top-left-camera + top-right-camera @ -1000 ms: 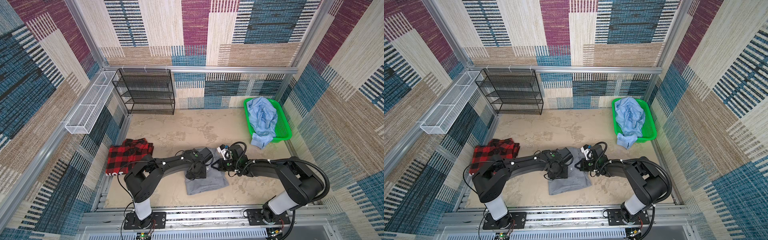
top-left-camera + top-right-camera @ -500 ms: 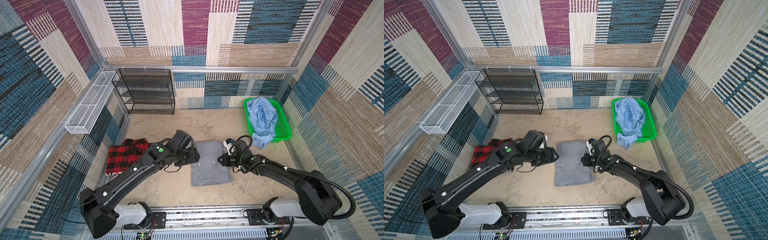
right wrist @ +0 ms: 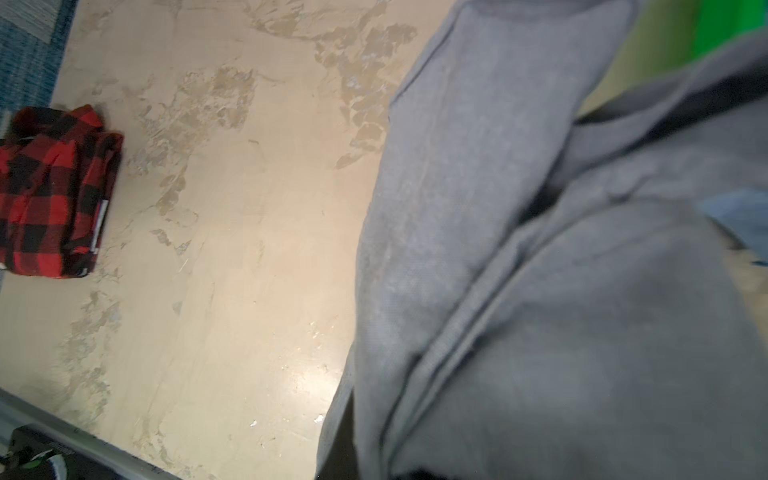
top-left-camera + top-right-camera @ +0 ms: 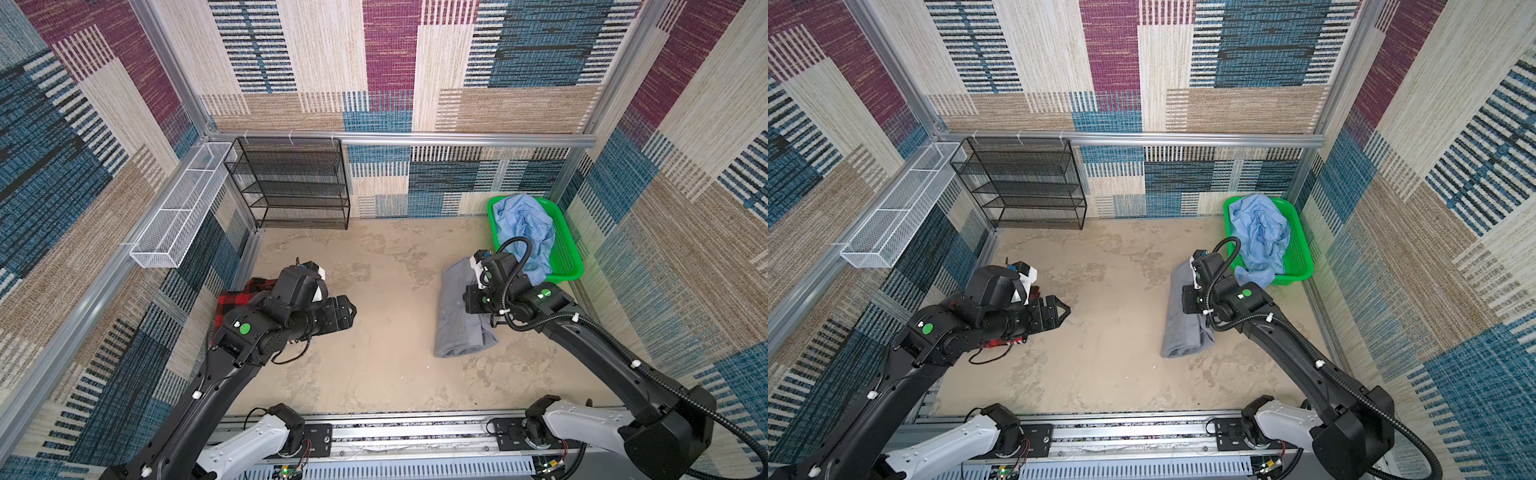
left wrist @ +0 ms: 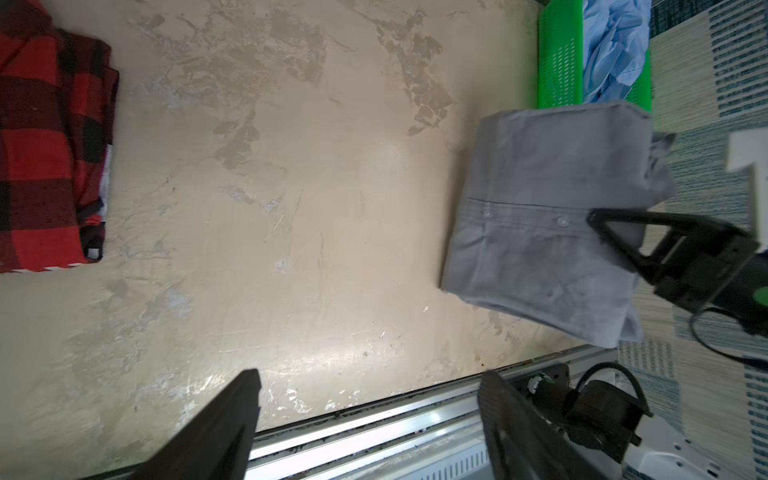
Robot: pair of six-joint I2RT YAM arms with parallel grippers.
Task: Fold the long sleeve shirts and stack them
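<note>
The left gripper (image 5: 368, 419) hangs with its jaws spread wide and nothing between them, over bare table (image 4: 395, 270) near the front rail (image 5: 374, 428). The right gripper (image 5: 596, 218) is pinched closed on a fold of the grey shirt (image 4: 455, 324). Its tips are mostly buried in cloth, so the exact bite is hard to make out.

A broad stretch of table lies free between the two arms. The grey shirt sits toward the right side, its far end near the green basket (image 4: 569, 274), and is well apart from the plaid shirt (image 5: 37, 166) at the left edge. In both top views the left arm covers much of the plaid shirt.

The grey shirt is folded into a rough rectangle, button strip showing, with one side puffed up and loose layers at the near end. The plaid shirt is a neat folded block. The blue shirt (image 4: 525, 224) lies crumpled in the basket, spilling over its front rim.
</note>
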